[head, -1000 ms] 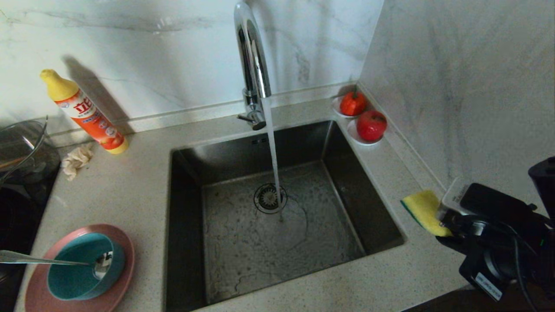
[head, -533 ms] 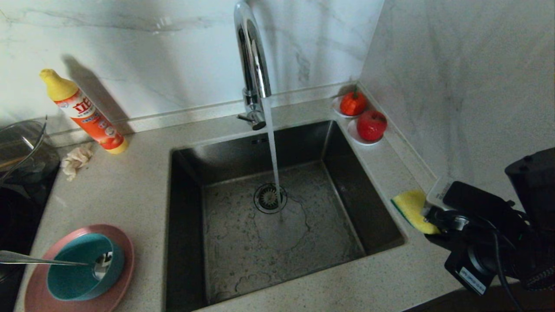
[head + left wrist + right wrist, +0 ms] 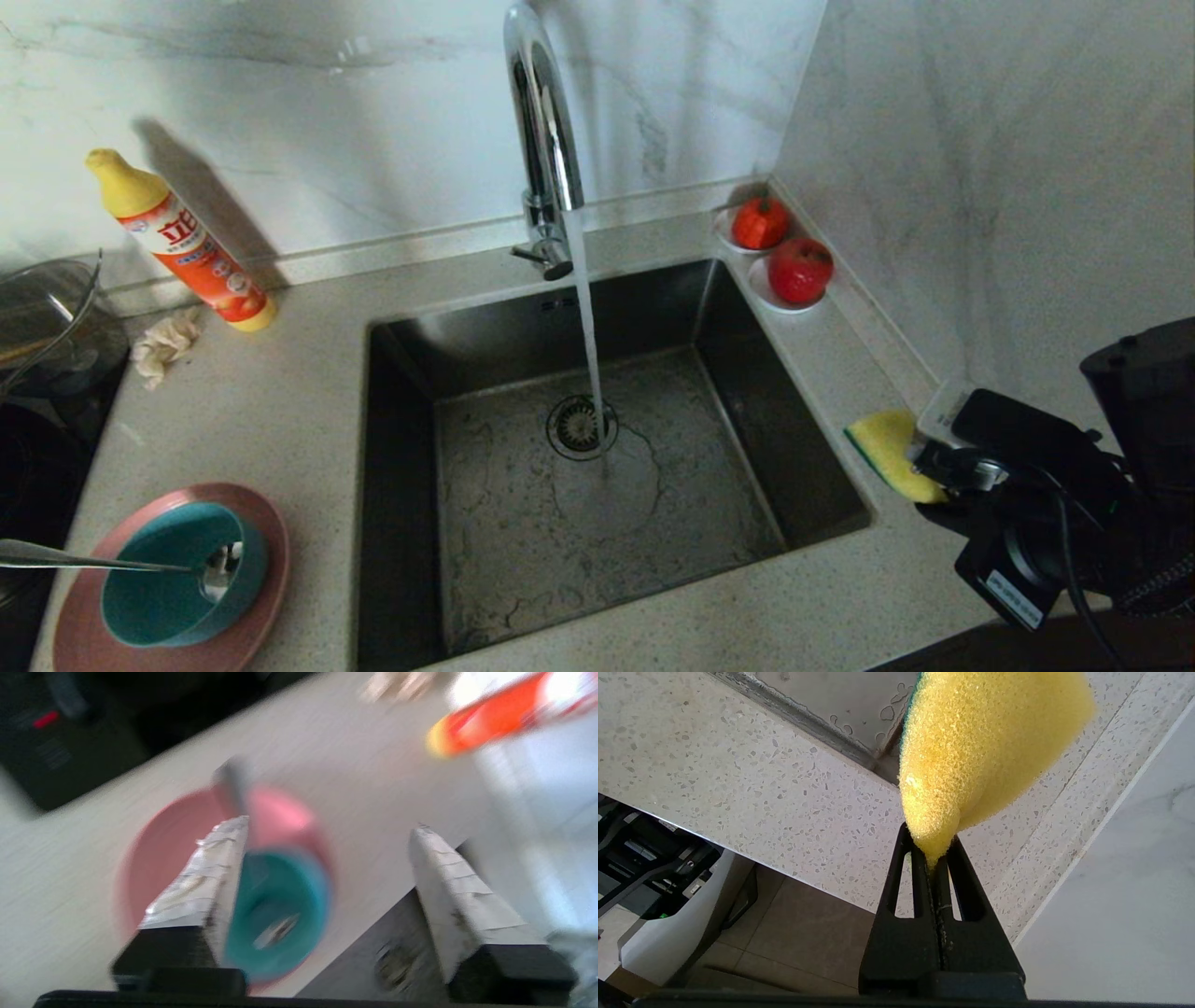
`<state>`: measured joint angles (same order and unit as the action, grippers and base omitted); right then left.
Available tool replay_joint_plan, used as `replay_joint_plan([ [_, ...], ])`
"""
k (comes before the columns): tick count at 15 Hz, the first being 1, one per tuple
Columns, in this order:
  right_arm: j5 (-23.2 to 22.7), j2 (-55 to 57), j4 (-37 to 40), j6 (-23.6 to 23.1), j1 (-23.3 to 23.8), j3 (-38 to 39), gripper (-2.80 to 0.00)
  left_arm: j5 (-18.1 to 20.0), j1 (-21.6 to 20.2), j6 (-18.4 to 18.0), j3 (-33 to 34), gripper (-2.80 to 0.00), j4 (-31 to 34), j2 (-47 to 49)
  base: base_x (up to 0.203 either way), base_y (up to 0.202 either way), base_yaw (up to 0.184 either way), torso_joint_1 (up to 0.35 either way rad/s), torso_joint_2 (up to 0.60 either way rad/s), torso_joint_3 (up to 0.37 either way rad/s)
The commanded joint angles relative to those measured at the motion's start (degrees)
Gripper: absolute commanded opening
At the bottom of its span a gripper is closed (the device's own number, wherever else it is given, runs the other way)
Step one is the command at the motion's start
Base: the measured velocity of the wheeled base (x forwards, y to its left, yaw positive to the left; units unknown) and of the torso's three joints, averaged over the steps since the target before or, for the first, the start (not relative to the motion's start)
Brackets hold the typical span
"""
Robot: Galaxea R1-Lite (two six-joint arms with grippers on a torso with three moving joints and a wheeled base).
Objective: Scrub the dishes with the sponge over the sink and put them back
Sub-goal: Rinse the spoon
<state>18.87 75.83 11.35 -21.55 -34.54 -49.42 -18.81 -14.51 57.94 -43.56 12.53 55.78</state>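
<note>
The left gripper [image 3: 327, 830] hangs above the stacked dishes at the counter's near left corner, fingers spread wide and holding nothing. Below and between them sits the teal bowl [image 3: 275, 914] on the pink plate [image 3: 154, 868], so this arm is plainly the nearer one. The spoon [image 3: 93, 560] rests in the bowl, its handle running leftward past the plate's rim. Across the sink [image 3: 597, 485], at its right edge, the right gripper [image 3: 934, 858] is pinched tight on one end of the sponge [image 3: 985, 742].
</note>
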Motion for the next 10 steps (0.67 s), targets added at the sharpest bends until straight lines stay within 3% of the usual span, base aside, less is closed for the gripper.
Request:
replay_joint_plan([
  [1, 0.1, 0.5, 0.1, -0.2, 0.1, -0.2, -2.8, -0.1, -1.8, 0.5, -0.5, 0.0, -4.7, 5.0, 0.0, 0.0, 0.0, 0.0, 0.0, 0.0],
  [4, 0.1, 1.8, 0.0, -0.2, 0.5, -0.6, -2.8, 0.2, -5.0, 0.5, 0.5, 0.0, -5.0, 7.3, 0.0, 0.0, 0.0, 0.0, 0.0, 0.0],
  [8, 0.1, 3.5, -1.9, -0.5, 0.5, -0.7, -2.8, 2.5, -5.2, 0.6, 5.9, 0.0, -12.9, 9.2, 0.0, 0.0, 0.0, 0.0, 0.0, 0.0],
  [10, 0.1, 4.3, -2.3, -0.9, 0.5, -0.9, -2.8, 2.7, -5.3, 0.9, 7.7, 0.0, -12.9, 9.7, 0.0, 0.0, 0.0, 0.0, 0.0, 0.0],
])
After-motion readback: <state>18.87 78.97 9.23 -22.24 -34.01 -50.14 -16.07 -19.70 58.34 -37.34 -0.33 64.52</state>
